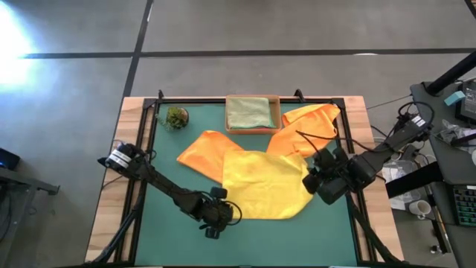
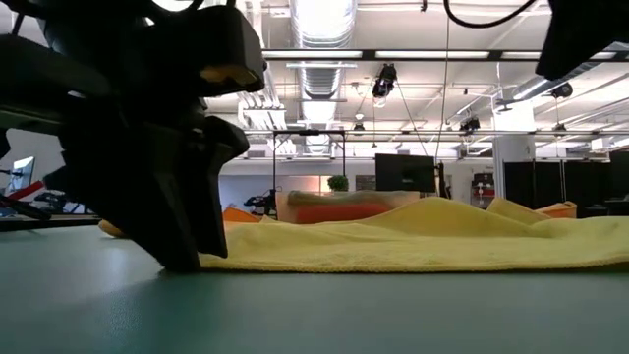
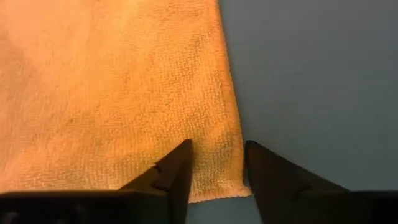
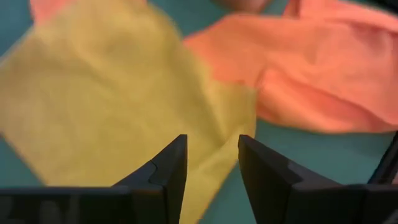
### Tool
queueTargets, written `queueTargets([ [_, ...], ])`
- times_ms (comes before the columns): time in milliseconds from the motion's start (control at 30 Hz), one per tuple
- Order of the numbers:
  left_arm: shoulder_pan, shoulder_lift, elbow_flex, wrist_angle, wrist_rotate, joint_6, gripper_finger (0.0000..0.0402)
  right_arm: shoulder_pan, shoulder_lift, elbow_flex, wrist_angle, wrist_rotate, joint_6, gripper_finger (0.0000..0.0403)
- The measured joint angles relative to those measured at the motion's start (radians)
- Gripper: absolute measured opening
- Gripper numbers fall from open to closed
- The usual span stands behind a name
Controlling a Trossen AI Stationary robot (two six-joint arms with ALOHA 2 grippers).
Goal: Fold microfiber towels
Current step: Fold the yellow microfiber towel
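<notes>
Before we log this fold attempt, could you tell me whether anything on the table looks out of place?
Nothing is damaged or spilled. The yellow towel lies askew, overlapping an orange towel; a second orange towel is crumpled beside the tray, reaching toward the mat's right edge.

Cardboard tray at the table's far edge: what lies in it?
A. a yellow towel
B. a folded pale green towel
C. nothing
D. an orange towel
B. In the high view the cardboard tray holds a folded pale green towel, while the yellow towel and the orange towels lie out on the green mat.
</notes>
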Motion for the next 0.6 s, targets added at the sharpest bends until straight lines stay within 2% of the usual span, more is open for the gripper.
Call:
queueTargets([
  [233, 0.012, -0.001, -0.003, -0.004, -0.039, -0.013, 0.0010, 0.069, 0.020, -0.001, 0.072, -0.107, -0.139, 0.0129],
  [467, 0.018, -0.078, 0.007, -0.041, 0.014, -0.107, 0.0002, 0.202, 0.020, -0.010, 0.100, -0.132, -0.130, 0.0128],
  [600, 0.027, -0.183, 0.032, -0.038, 0.029, -0.136, 0.0001, 0.259, 0.020, -0.041, 0.224, -0.120, -0.144, 0.0128],
])
